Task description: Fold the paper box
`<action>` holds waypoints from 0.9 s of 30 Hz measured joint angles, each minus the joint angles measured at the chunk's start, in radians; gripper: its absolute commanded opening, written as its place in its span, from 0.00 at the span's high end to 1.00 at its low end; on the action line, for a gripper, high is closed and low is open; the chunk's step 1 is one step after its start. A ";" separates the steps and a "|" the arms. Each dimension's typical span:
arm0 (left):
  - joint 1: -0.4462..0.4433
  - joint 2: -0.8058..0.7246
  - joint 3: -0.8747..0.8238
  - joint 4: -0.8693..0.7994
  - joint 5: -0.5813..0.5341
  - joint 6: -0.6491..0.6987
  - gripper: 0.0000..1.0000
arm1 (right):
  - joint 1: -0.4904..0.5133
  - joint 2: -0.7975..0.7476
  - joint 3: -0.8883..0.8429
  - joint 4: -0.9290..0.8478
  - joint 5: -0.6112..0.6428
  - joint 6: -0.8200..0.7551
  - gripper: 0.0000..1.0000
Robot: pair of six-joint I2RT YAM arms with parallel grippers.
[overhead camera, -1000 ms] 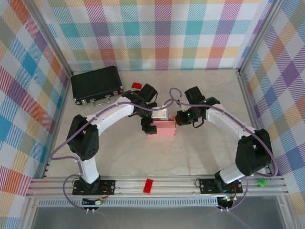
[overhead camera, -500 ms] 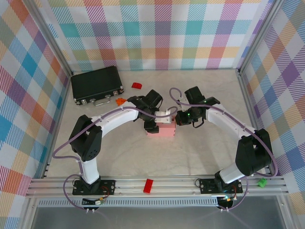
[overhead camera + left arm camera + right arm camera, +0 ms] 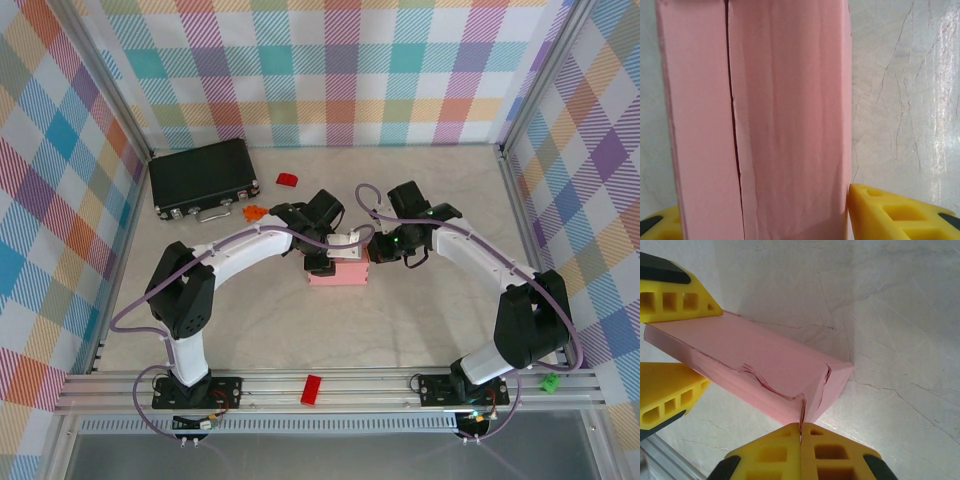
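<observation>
The paper box (image 3: 340,273) is a small, shallow pale-pink box lying on the table's middle. My left gripper (image 3: 322,264) straddles its left end. In the left wrist view the box (image 3: 785,125) stands between the yellow fingers, the right fingertip (image 3: 875,210) pressed to its side. The right wrist view shows those same fingers (image 3: 675,300) touching both long sides of the box (image 3: 765,365). My right gripper (image 3: 801,427) is shut on a thin card edge at the box's near corner, and sits at its right end (image 3: 376,250).
A black case (image 3: 203,177) lies at the back left. Near it are a red block (image 3: 287,179) and an orange piece (image 3: 252,211). Another red block (image 3: 313,389) rests on the front rail, a green piece (image 3: 548,381) at its right. Chequered walls close in three sides.
My left gripper has sunk a little over the box's left end and closed from wide open onto its sides. The right gripper has kept its pinch and place.
</observation>
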 measured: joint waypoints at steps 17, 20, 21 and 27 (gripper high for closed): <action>-0.014 0.005 -0.003 0.000 -0.008 -0.003 0.47 | 0.000 0.000 0.000 0.001 -0.035 0.005 0.94; -0.015 0.005 -0.003 0.000 -0.009 -0.003 0.48 | 0.000 0.000 0.000 0.001 -0.038 0.007 0.94; -0.015 0.005 -0.003 0.000 -0.011 -0.003 0.48 | 0.000 0.000 0.000 0.001 -0.038 0.007 0.94; -0.016 0.005 -0.003 0.000 -0.015 -0.007 0.49 | 0.000 0.004 0.000 0.002 -0.038 0.007 0.94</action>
